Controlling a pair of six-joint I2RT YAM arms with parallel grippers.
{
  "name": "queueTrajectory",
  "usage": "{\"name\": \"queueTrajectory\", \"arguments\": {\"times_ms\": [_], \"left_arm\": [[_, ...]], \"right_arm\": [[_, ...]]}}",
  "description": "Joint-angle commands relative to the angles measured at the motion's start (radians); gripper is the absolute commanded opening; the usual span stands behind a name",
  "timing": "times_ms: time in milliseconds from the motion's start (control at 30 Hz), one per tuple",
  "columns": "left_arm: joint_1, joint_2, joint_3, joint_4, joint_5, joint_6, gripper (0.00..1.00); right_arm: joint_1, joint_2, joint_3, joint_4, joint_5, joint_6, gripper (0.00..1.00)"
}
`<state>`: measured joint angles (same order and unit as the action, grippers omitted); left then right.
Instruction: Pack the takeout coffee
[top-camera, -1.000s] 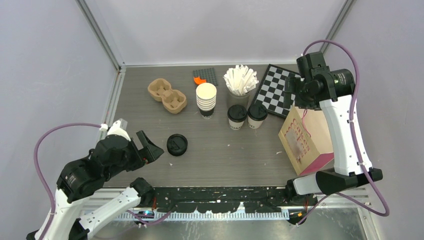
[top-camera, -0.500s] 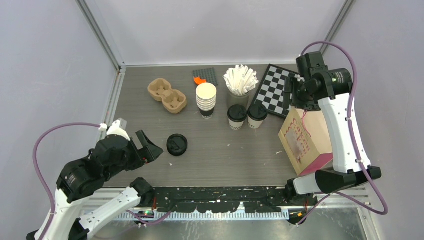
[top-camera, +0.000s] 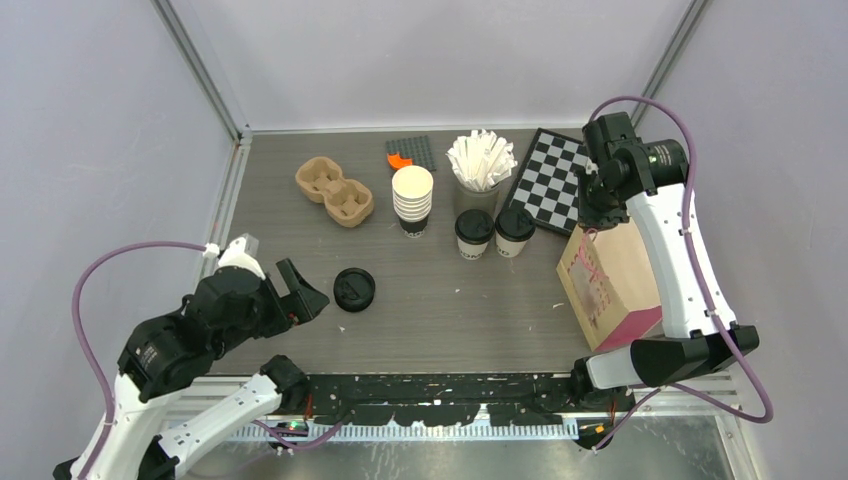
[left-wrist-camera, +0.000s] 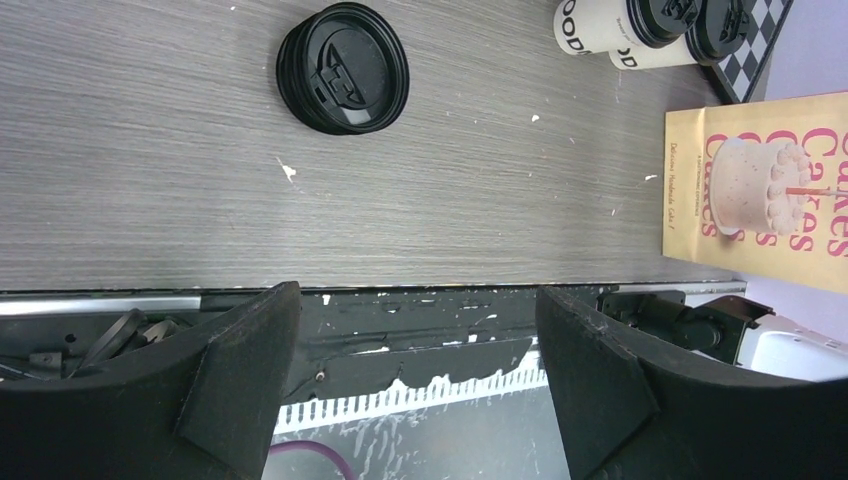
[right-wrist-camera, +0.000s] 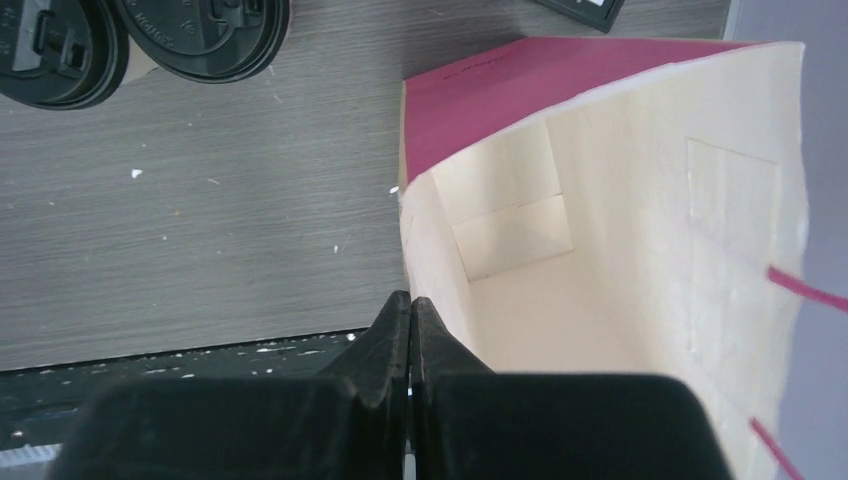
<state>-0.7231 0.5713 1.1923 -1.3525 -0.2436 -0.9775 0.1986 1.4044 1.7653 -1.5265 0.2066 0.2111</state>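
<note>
Two takeout coffee cups (top-camera: 473, 231) (top-camera: 514, 229), cream with black lids, stand side by side mid-table; their lids (right-wrist-camera: 60, 50) (right-wrist-camera: 205, 35) show in the right wrist view and the cups (left-wrist-camera: 610, 22) in the left wrist view. The tan and pink paper bag (top-camera: 610, 285) stands open at the right. My right gripper (top-camera: 590, 212) is above its far rim, shut (right-wrist-camera: 410, 300) on the bag's (right-wrist-camera: 620, 250) left wall edge. At the front left my left gripper (top-camera: 285, 290) hangs open (left-wrist-camera: 415, 295) over the table's near edge, holding nothing.
A small stack of black lids (top-camera: 354, 289) lies near the left gripper. At the back are a brown cup carrier (top-camera: 334, 190), a stack of lidless cups (top-camera: 412, 200), a holder of white sticks (top-camera: 480, 160), a checkerboard (top-camera: 550, 180) and a dark plate (top-camera: 411, 153).
The right gripper went from open to shut at the bag's rim and shifted slightly left; the bag's top moved with it. The left arm barely moved.
</note>
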Motion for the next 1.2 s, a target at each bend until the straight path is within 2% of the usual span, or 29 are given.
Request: {"name": "queueTrajectory", "arguments": {"times_ms": [0,200,467,633,700,867,1067,1167], "left_arm": [[0.005,0.006,-0.005,0.051,-0.016,0.007,0.89],[0.005,0.003,0.008,-0.032,-0.047,-0.063,0.89],[0.005,-0.038,0.053,-0.052,-0.158,-0.019,0.89],[0.005,-0.044,0.047,-0.050,-0.179,0.004,0.89],[0.005,-0.036,0.051,-0.040,-0.184,0.029,0.89],[0.005,0.002,0.036,-0.024,-0.134,0.038,0.89],[0.005,0.047,-0.002,0.015,-0.082,0.036,0.88],[0.005,0.061,0.001,0.046,-0.078,0.026,0.89]], "right_arm": [[-0.005,-0.031,0.058,-0.024,-0.059,-0.007,0.01],[-0.004,-0.031,0.082,-0.124,-0.072,0.041,0.01],[0.003,-0.078,0.083,-0.180,-0.189,0.107,0.01],[0.013,-0.132,0.044,-0.163,-0.423,0.100,0.00],[0.026,-0.153,0.031,-0.147,-0.473,0.115,0.00],[0.125,-0.184,-0.011,-0.136,-0.491,0.176,0.00],[0.307,-0.237,-0.103,-0.006,-0.467,0.298,0.01],[0.375,-0.247,-0.131,0.099,-0.439,0.290,0.00]]}}
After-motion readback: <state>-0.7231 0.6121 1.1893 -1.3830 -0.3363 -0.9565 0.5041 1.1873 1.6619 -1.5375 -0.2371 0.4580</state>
